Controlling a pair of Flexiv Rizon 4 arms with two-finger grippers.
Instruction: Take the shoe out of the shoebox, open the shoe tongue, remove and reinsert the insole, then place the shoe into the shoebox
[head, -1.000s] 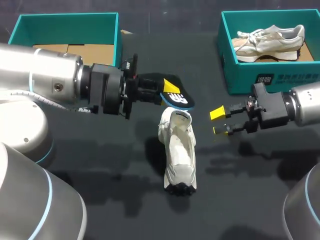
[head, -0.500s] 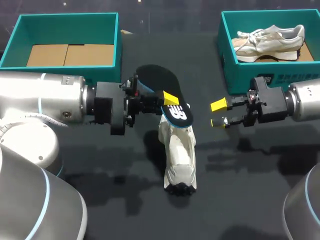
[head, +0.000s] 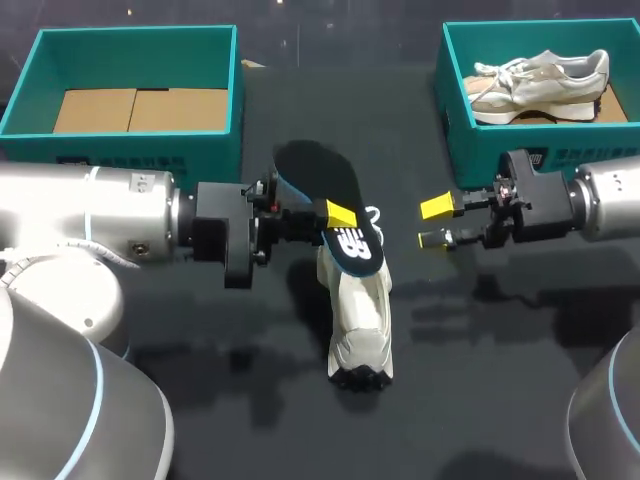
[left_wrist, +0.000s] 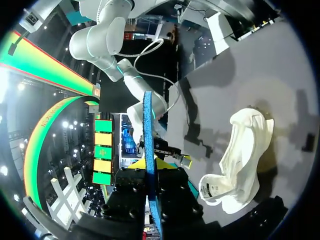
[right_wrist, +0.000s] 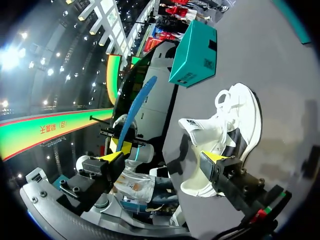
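**Status.** The shoe (head: 358, 310) lies on the surface, out of its box, with its mouth open. The insole (head: 322, 190) is out of the shoe; the left hand (head: 335, 213) pinches it just above the shoe's opening. The right hand (head: 435, 224) is beside the shoe, fingers spread and empty.

**Remaining, by judgement.** Reinsert the insole, then return the shoe to the empty box (head: 130, 35) at far left. The far right box (head: 520, 150) holds a second shoe (head: 540, 80).

**Views.** Only the left wrist view shows the insole (left_wrist: 148, 150) edge-on between the fingers. Only the head view shows inside both boxes.
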